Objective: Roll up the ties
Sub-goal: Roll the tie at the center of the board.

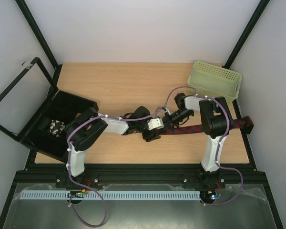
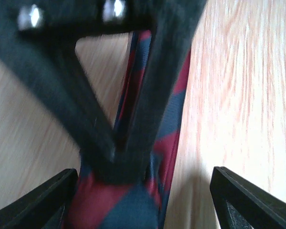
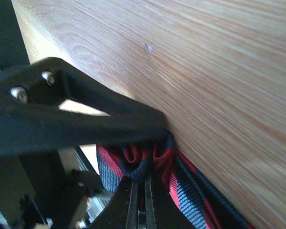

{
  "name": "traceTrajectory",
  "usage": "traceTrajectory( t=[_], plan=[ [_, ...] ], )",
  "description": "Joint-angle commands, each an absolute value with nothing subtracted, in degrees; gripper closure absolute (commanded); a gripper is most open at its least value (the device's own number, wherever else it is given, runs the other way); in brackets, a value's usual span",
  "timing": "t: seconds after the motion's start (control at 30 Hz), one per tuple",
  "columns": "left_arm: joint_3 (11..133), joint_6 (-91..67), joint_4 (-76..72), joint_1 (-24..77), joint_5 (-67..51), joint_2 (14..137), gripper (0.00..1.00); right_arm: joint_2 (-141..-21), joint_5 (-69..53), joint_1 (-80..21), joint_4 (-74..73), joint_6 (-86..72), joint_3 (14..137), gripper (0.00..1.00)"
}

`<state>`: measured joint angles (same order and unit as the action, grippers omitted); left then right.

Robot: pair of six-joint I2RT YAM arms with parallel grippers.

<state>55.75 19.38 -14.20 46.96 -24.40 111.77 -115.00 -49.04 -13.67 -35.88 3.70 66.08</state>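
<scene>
A dark red tie with navy diagonal stripes (image 1: 193, 129) lies across the right half of the table, its far end at the right edge. My right gripper (image 1: 170, 119) is shut on a bunched fold of the tie's left end (image 3: 155, 157), its fingers (image 3: 133, 205) pressed together on the cloth. My left gripper (image 1: 152, 130) is wide open just left of it, one finger on each side of the tie (image 2: 119, 205). In the left wrist view the right gripper's black fingers (image 2: 133, 119) pinch the tie between my open fingers (image 2: 43, 200).
A pale green perforated basket (image 1: 215, 78) stands at the back right corner. An open black box (image 1: 74, 107) with small items inside sits at the left edge. The two grippers are close together mid-table.
</scene>
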Motion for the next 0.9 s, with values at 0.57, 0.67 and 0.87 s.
traceTrajectory(
  t=[0.57, 0.67, 0.87],
  plan=[
    [53.3, 22.3, -7.7, 43.5, -23.9, 114.3, 0.56, -120.5, -47.5, -13.6, -36.3, 2.6, 70.5, 0.99],
    [52.3, 21.8, -9.6, 43.5, -26.6, 112.6, 0.44, -123.1, -45.2, -13.7, -34.6, 2.7, 71.3, 0.99],
    [47.2, 18.1, -17.7, 40.2, -30.1, 109.1, 0.33, -123.8, -41.6, -13.6, -34.4, 5.3, 69.5, 0.99]
  ],
)
